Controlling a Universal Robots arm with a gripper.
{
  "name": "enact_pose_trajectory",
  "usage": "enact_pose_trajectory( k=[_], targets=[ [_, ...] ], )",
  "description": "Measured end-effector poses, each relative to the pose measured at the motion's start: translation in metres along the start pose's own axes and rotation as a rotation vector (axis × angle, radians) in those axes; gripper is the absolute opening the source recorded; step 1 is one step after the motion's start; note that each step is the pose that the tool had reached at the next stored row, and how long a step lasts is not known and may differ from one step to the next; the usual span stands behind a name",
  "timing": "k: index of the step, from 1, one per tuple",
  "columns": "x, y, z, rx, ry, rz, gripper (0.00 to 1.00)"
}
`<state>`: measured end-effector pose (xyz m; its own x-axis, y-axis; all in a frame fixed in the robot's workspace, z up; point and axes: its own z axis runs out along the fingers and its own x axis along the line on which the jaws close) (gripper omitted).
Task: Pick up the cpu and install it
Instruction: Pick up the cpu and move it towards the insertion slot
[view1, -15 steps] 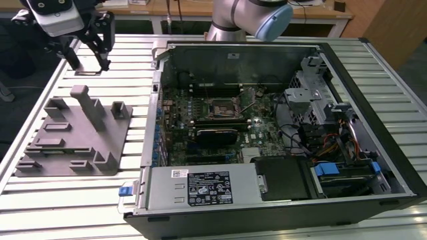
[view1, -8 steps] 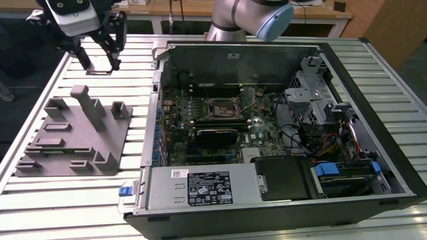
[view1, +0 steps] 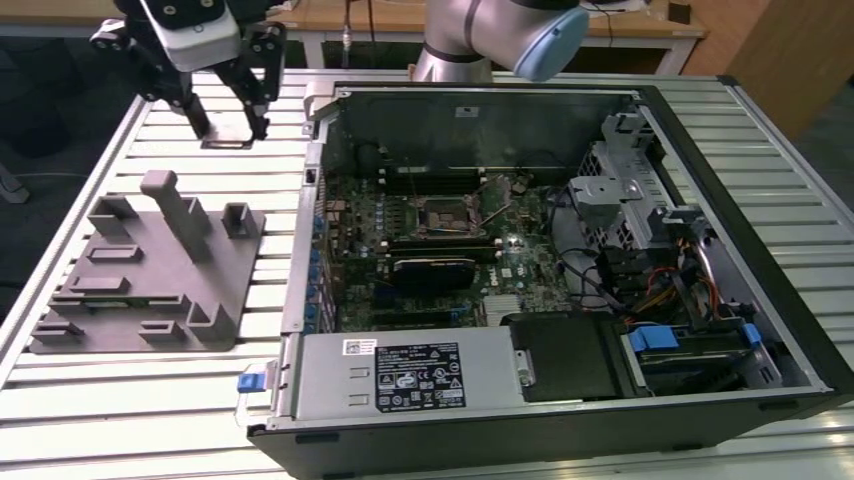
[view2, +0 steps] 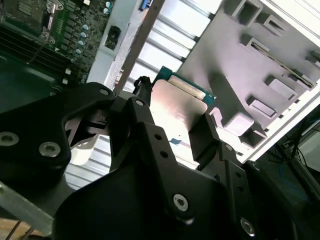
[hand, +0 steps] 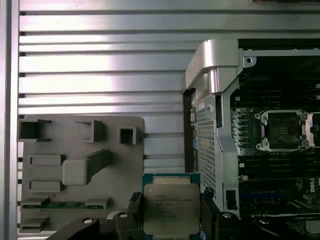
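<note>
Black fingers (hand: 210, 212) of the gripper (hand: 171, 222) sit closest to the lens in both wrist views, pinching the cpu (hand: 171, 202) by two opposite edges. We see the chip's flat metal lid facing the first wrist view. It is silvery-beige, dull-sheened and nearly square, framed by a thin green rim.

In the exterior view the gripper (view1: 227, 118) hangs above the ribbed metal table (view1: 134, 400), with the cpu (view1: 227, 127) held off the slats, near the grey holder (view1: 147, 280). That holder is matte plastic, moulded with upright posts and shallow pockets.

The relation that matters is this: the socket (view1: 445, 213) lies well apart from the gripper, toward the exterior view's right, inside the open computer case (view1: 467, 120) and past its sheet-metal side wall. We read the socket as a dark square recess in a bright metal frame. Being almost square, the chip shows no clear long axis, so we judge that alignment rests on its edges lying parallel to that frame.
</note>
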<state>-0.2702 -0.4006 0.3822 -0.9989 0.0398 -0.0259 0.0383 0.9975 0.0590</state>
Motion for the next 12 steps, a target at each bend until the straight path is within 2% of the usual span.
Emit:
enact_pose_trajectory(
  k=[1,2,12],
  targets=[
    [-0.0029,0.0003,0.0001,0.0,0.0001,0.0,0.54],
    [-0.0088,0.0009,0.0002,0.0,0.0001,0.0,0.54],
    [-0.0382,0.0039,0.0012,0.0001,0.0,0.0,0.54]
  ],
)
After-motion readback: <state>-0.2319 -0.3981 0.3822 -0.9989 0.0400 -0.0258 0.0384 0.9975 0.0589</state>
